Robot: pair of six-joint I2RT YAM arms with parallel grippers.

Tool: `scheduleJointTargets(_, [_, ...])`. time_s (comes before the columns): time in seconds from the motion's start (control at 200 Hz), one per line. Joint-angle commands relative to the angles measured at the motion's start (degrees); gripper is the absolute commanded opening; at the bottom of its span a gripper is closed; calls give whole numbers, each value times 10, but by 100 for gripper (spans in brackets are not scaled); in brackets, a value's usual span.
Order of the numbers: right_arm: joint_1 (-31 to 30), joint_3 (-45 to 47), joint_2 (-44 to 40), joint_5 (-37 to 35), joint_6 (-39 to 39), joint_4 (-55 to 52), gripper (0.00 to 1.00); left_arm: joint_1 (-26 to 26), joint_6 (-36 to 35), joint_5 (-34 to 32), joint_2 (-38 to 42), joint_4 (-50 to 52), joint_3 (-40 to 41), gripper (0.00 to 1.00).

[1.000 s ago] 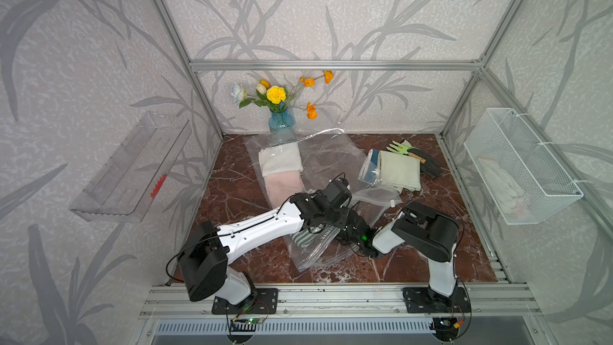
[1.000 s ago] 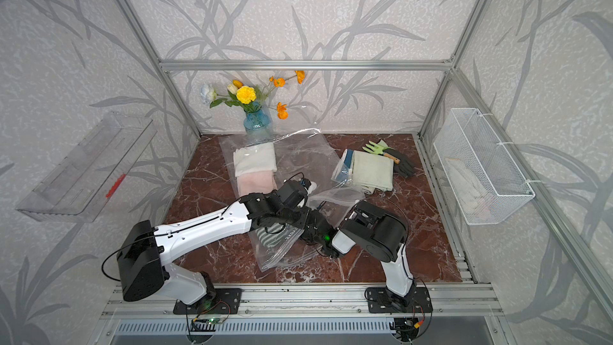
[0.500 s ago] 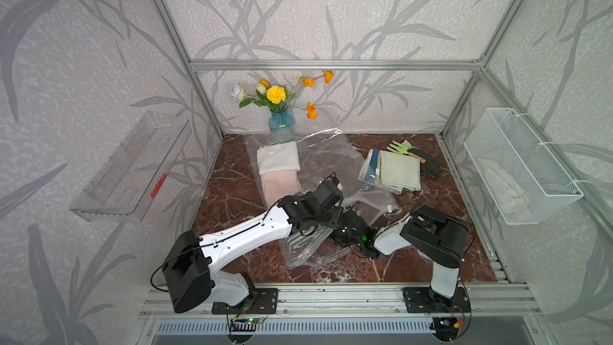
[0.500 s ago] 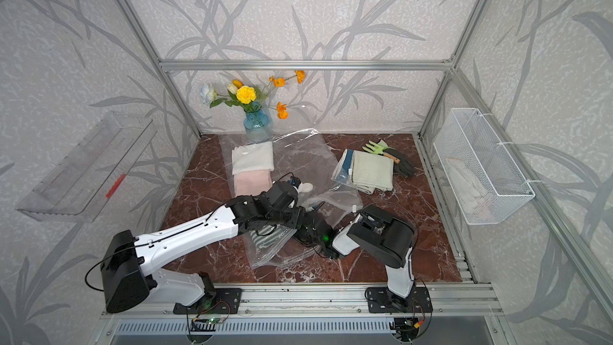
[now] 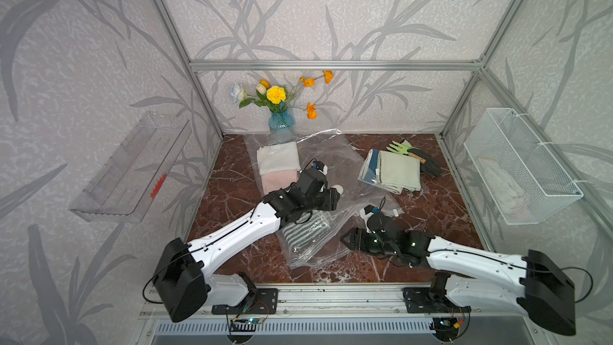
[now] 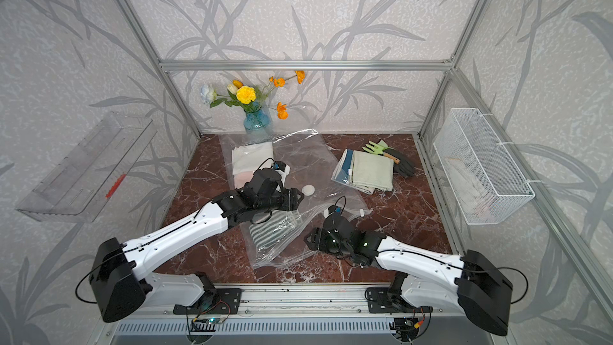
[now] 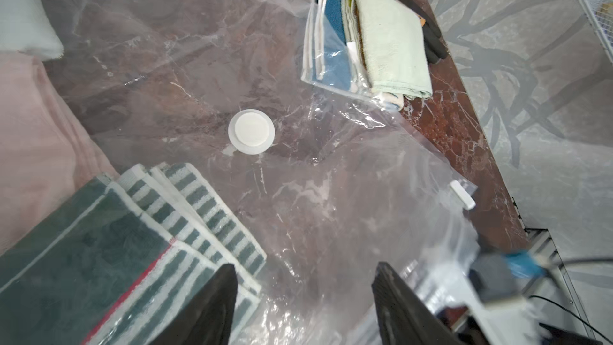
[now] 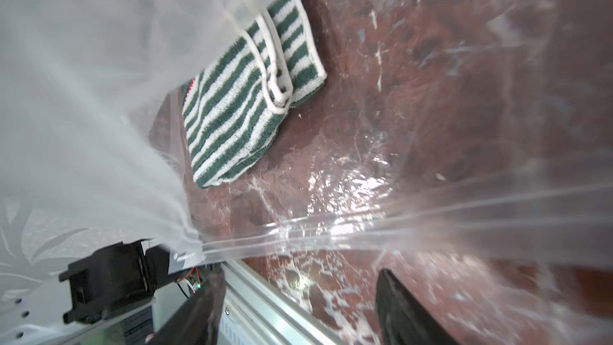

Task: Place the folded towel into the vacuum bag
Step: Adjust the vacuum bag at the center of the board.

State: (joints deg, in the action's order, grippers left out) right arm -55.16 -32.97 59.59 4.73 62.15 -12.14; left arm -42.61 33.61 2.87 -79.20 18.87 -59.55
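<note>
The folded towel [image 5: 306,232] [image 6: 272,230], green and white striped, lies inside the vacuum bag [image 5: 331,160] [image 6: 305,157] near its front end, with plastic over it in the left wrist view [image 7: 149,243]. The right wrist view shows the towel [image 8: 245,107] behind the zip-seal edge [image 8: 331,230]. The round white valve cap [image 5: 338,189] [image 7: 251,131] sits mid-bag, and the slider clip [image 7: 462,195] is at the bag's right edge. My left gripper [image 5: 335,200] [image 7: 305,293] hovers open above the towel's far end. My right gripper [image 5: 346,242] [image 8: 298,300] is open just right of the bag's mouth, holding nothing.
White and pink folded cloths [image 5: 278,164] lie at the back left inside the bag. A stack of towels [image 5: 396,170], dark gloves [image 5: 429,167] and a green fork sit at the back right. A vase of flowers [image 5: 281,117] stands at the back wall. A wire basket [image 5: 520,164] hangs on the right wall.
Both grippers have opened and let go of the bag's plastic. The right arm has drawn back to the right and the left gripper has lifted away; the towel stays in the bag.
</note>
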Motion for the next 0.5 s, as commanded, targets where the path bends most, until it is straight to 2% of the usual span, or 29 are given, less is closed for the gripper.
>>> scheduleJointTargets(0.0, [52,-57,-69,-45,-100,-209,64,12,5,7,-61,-53,-19,64])
scheduleJointTargets(0.115, [144,-110,-95,-9,-167,-257,54,22,-2,23,-143,-61,-51,63])
scheduleJointTargets(0.205, [192,-145,-69,6,-209,-254,50,25,-10,44,-200,-58,-67,62])
scheduleJointTargets(0.36, [208,-187,60,23,-238,-161,48,29,-6,39,-248,-78,-31,61])
scheduleJointTargets(0.495, [211,-255,192,46,-266,-119,48,35,-3,13,-236,-82,32,61])
